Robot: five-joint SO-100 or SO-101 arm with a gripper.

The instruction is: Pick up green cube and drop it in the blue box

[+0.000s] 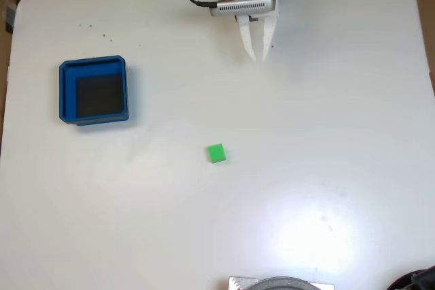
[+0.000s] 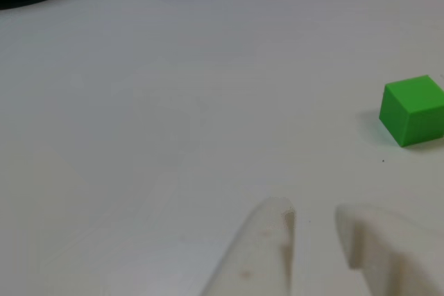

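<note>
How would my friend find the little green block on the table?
Start at the blue box on the left of the white table in the fixed view. Look right and a bit lower, near the middle: the green cube sits alone, small, solid and bright green.

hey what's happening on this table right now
A white robot arm's two-finger gripper sits near the top edge of the white table in the fixed view, fingers slightly apart and holding nothing. The small bright green cube lies untouched near the table's middle, well clear of the gripper. The square, shallow blue box with the dark floor sits empty at the left. Nothing has been picked up yet.
</note>
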